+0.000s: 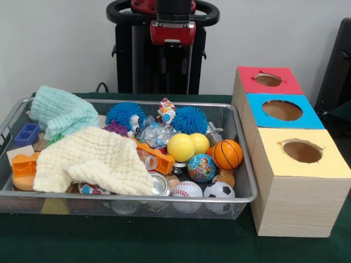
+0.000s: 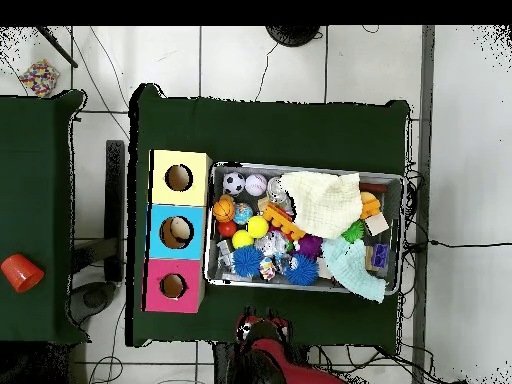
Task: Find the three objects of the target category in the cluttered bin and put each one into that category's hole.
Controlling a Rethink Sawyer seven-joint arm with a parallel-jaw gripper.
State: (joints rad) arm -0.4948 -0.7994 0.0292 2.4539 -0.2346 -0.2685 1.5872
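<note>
Cloths take the left of the front view: a mint green one [image 1: 63, 112] at the upper left of the bin [image 1: 244, 159] and a cream one [image 1: 96, 159] spread across the toys at lower left. Centre frame holds two blue spiky balls [image 1: 125, 114], a crumpled clear wrapper [image 1: 155, 134] and an orange plastic piece [image 1: 156, 156]. Right of these, all inside the wire tray, lie two yellow balls [image 1: 181, 147], a globe ball [image 1: 201, 167], a small basketball [image 1: 227, 154], a baseball [image 1: 187, 190] and a soccer ball [image 1: 219, 190]. At far right the red box [image 1: 285, 82], blue box [image 1: 307, 118] and yellow box [image 1: 323, 164] stand in a row beside the bin, their holes showing nothing I can make out.

Judging from this, sorting looks unstarted; all three placements seem left. The gripper [image 1: 173, 33] hangs drawn back at top centre, well apart from the bin; its fingers are parted wide.
</note>
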